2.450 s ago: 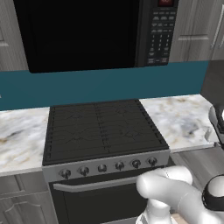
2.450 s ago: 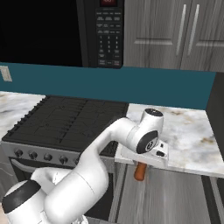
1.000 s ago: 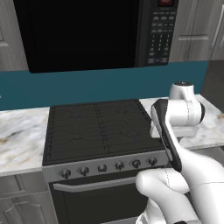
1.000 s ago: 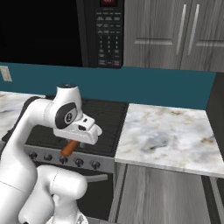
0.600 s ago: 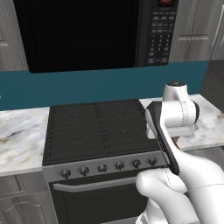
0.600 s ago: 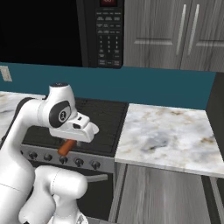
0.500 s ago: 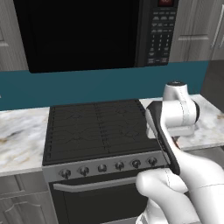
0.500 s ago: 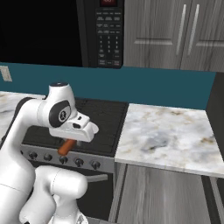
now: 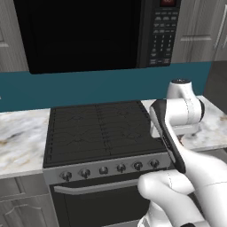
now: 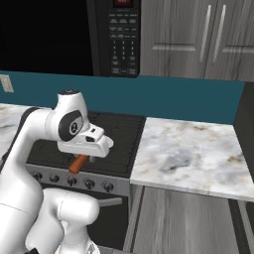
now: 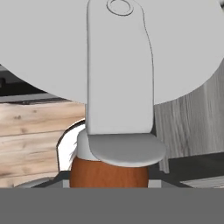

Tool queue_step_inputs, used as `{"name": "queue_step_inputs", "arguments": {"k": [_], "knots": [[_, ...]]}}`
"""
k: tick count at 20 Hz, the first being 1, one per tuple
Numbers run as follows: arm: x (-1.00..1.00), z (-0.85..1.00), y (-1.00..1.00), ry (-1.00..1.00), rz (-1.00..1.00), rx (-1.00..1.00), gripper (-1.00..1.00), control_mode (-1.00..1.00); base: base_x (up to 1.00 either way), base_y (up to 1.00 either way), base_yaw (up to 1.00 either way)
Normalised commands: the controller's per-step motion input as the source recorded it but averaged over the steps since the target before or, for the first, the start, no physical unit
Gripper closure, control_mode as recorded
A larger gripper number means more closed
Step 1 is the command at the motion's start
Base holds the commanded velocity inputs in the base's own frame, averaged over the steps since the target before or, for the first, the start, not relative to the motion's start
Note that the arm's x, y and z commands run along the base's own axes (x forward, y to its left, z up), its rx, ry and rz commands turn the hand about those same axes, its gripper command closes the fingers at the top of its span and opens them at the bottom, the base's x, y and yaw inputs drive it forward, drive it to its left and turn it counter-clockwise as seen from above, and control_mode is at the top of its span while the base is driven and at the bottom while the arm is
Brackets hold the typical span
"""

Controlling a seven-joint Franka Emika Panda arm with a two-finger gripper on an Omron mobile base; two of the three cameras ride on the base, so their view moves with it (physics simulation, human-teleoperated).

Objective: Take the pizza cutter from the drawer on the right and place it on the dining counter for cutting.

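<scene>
— Jaws were pinching the pizza cutter (image 11: 118,87), though the gripper (image 10: 82,155) hid its own tips?
— Yes. Its reddish handle poked below the hand, over the stove (image 10: 116,144) front; the silver wheel was cut off at the hand view's edges.
— Any writing?
— The microwave (image 10: 121,37) keypad labels were too small to read.
</scene>
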Motion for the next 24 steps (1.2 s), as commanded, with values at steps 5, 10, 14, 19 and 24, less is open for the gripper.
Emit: {"name": "queue_step_inputs", "arguments": {"k": [5, 10, 14, 19, 24], "knots": [[0.11, 0.00, -0.21, 0.00, 0.08, 0.03, 1.00, -1.00, 0.00, 0.00, 0.00], [0.07, 0.00, -0.07, 0.00, 0.05, 0.01, 1.00, -1.00, 0.00, 0.00, 0.00], [0.01, 0.00, 0.00, 0.00, 0.00, 0.00, 1.00, -1.00, 0.00, 0.00, 0.00], [0.00, 0.00, 0.00, 0.00, 0.00, 0.00, 1.00, 1.00, -0.15, 0.14, 0.03], [0.00, 0.00, 0.00, 0.00, 0.00, 0.00, 1.00, 1.00, -0.54, 0.81, 0.38]]}}
